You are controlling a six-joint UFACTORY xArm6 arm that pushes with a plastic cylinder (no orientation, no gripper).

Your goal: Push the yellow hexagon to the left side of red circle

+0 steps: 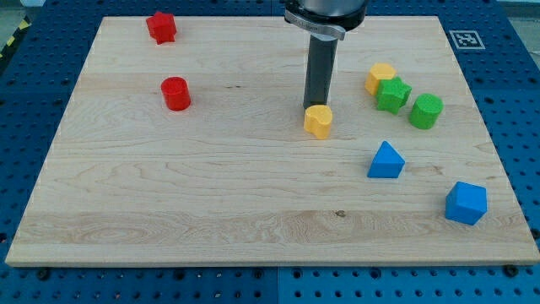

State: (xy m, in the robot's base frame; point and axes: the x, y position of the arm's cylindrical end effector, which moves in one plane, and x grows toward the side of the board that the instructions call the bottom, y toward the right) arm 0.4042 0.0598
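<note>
A yellow heart [318, 122] lies near the middle of the wooden board [211, 186]. My tip [315, 107] stands right at its top edge, touching or nearly touching it. The red circle [175, 93] sits far to the view's left of the heart, in the upper left part of the board.
A red star-like block [160, 27] lies at the top left. At the right are a second yellow block [380, 78], a green star-like block [393, 95] and a green round block [426, 111]. A blue triangle [386, 160] and a blue block [466, 203] lie lower right.
</note>
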